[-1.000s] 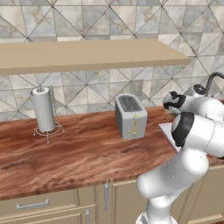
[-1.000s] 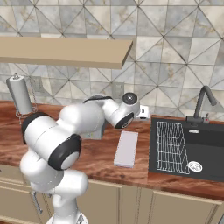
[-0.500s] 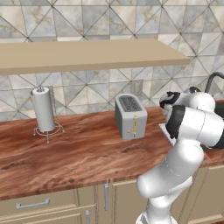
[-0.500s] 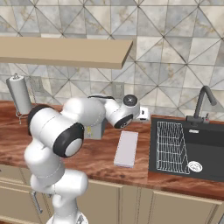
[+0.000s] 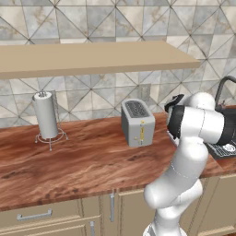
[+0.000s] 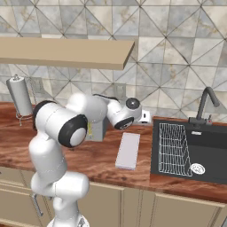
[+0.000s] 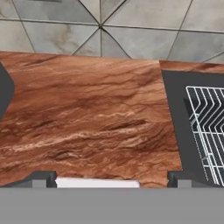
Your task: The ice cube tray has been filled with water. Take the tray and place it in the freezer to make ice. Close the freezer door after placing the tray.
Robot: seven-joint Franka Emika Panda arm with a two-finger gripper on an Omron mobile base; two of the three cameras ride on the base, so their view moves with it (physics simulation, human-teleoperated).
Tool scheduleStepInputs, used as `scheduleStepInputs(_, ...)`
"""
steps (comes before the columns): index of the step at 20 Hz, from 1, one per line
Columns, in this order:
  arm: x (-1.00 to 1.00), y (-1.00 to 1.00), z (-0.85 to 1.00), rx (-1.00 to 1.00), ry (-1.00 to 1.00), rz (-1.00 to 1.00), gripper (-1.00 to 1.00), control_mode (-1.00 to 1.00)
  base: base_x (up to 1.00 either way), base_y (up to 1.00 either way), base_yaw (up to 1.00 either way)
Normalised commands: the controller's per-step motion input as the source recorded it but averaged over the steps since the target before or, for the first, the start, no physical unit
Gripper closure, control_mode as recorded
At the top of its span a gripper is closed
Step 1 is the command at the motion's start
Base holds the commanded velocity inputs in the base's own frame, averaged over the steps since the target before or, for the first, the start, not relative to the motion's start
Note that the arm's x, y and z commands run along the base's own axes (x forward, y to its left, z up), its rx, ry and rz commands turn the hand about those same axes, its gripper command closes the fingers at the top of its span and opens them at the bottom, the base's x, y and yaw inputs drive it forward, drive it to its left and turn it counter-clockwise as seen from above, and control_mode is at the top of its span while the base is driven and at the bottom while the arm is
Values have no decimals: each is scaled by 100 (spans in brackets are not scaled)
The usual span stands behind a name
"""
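**Approaching the tray: nothing of the task completed yet**

Judging progress from the three views, the work stands at its first step. The wooden counter [image 6: 93,155] runs across the lower half of the right base view, with the black sink [image 6: 208,153] set into it at the right and a white wire rack [image 6: 174,148] lying inside the basin. No fridge or freezer appears in these pictures, so the state of the freezer door cannot be reported.

The toaster [image 5: 138,122] stands at the centre of the left base view, and a paper towel roll [image 5: 46,115] on its stand sits well apart at the left.

The ice cube tray [image 6: 128,150] lies flat on the counter at the centre of the right base view, between the toaster side and the sink, just beside the sink's left edge. It is untouched and not lifted. In the hand view its pale end [image 7: 97,183] shows at the bottom edge, between the two dark fingertips.

The gripper [image 7: 109,180] hangs above the tray's far end, its jaws spread wide with one tip on each side of the tray's width and nothing held.

Remaining, in my judgement: descend, grasp the tray level so the water stays in, carry it to the freezer, set it inside, shut the door.
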Motion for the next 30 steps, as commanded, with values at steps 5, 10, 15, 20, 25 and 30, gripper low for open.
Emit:
scheduleStepInputs(5, 16, 0, -20, 6, 3, 0, -100, -100, 0, 0, 0)
scheduleStepInputs(10, 17, 0, -16, 6, 7, 0, -100, -100, 0, 0, 0)
scheduleStepInputs(15, 17, 0, -14, 4, 2, 0, -100, -100, 0, 0, 0)
scheduleStepInputs(20, 23, 0, -11, 3, 0, 0, -100, -100, 0, 0, 0)
scheduleStepInputs(25, 17, 0, -22, 1, 0, 0, -100, -100, 0, 0, 0)
scheduleStepInputs(30, 10, 0, -23, 0, 0, 0, -100, -100, 0, 0, 0)
